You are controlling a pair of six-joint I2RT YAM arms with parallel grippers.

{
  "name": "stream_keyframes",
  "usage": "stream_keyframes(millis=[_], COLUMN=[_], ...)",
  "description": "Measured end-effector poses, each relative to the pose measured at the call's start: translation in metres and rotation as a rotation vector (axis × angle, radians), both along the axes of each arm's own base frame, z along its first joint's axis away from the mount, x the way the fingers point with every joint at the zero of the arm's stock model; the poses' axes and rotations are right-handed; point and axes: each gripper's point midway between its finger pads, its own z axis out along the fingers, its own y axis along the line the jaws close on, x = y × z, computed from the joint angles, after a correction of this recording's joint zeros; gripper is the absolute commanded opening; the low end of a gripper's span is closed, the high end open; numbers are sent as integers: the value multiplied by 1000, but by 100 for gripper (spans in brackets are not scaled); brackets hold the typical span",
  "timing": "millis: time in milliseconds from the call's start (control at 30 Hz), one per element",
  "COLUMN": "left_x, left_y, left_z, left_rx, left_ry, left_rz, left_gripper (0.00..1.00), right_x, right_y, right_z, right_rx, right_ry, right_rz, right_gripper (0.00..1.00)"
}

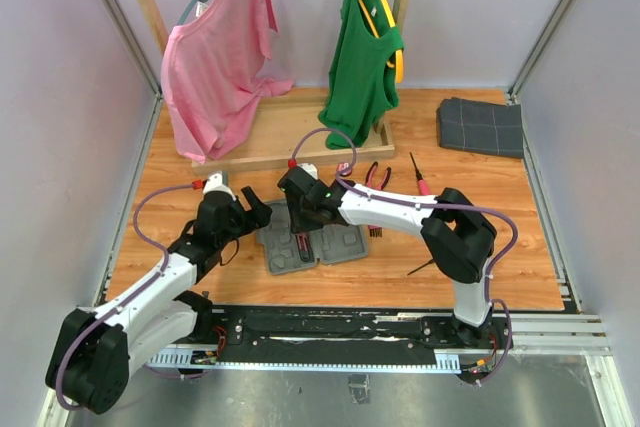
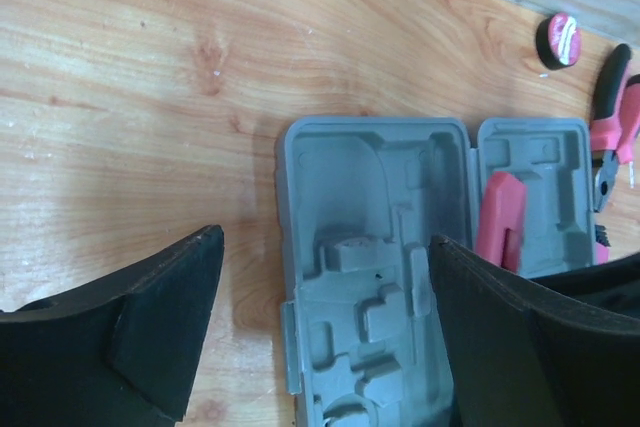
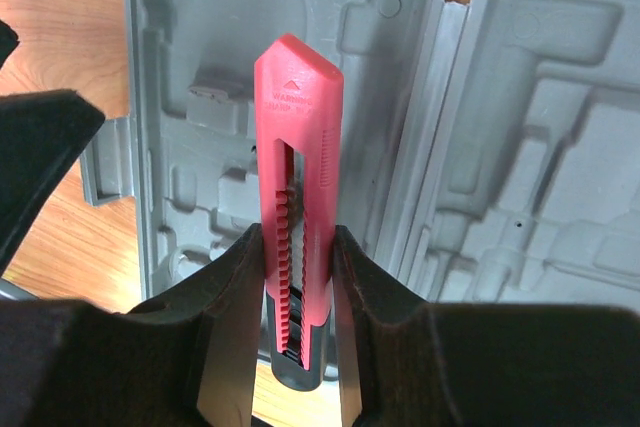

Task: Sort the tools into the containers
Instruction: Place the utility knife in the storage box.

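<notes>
The flat grey plastic tool case (image 1: pixel 335 245) lies open in two halves on the wooden counter (image 1: pixel 520 247), at the centre of the top view, with its moulded recesses facing up. The right hand (image 3: pixel 297 282) is clamped on the long pink-red utility knife (image 3: pixel 297 147), gripping its lower part from both sides. The knife's pointed end reaches over the case half at the left of the right wrist view, near the hinge; whether it touches the plastic I cannot tell. The left hand (image 2: pixel 320 317) hovers over the case's left side, its fingers (image 2: pixel 150 327) wide apart with nothing between them. Above and right of the case in the top view, a pair of pliers with red and black handles (image 1: pixel 378 175) and a thin screwdriver with a red handle (image 1: pixel 419 174) lie on the bare wood, apart from each other. A small round red and black piece (image 2: pixel 558 39) sits at the upper right of the left wrist view, near the pliers. A dark grey folded cloth with grid lines (image 1: pixel 480 125) lies at the upper right of the top view.
</notes>
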Motion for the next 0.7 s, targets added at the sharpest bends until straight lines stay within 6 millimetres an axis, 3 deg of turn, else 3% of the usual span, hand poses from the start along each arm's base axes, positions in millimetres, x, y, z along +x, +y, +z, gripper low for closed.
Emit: stream_keyframes(millis=[133, 333, 700], left_x=[1, -1, -1], left_y=[0, 1, 4], left_z=[10, 8, 17], left_rx=[-1, 5, 2], left_ry=[-43, -43, -75], left_rz=[-13, -16, -1], left_gripper=[78, 76, 79], right_x=[2, 1, 5], right_y=[3, 1, -5], right_z=[-4, -16, -14], right_rx=[-3, -28, -64], right_ry=[4, 23, 6], right_rz=[-3, -15, -34], right_gripper=[5, 8, 30])
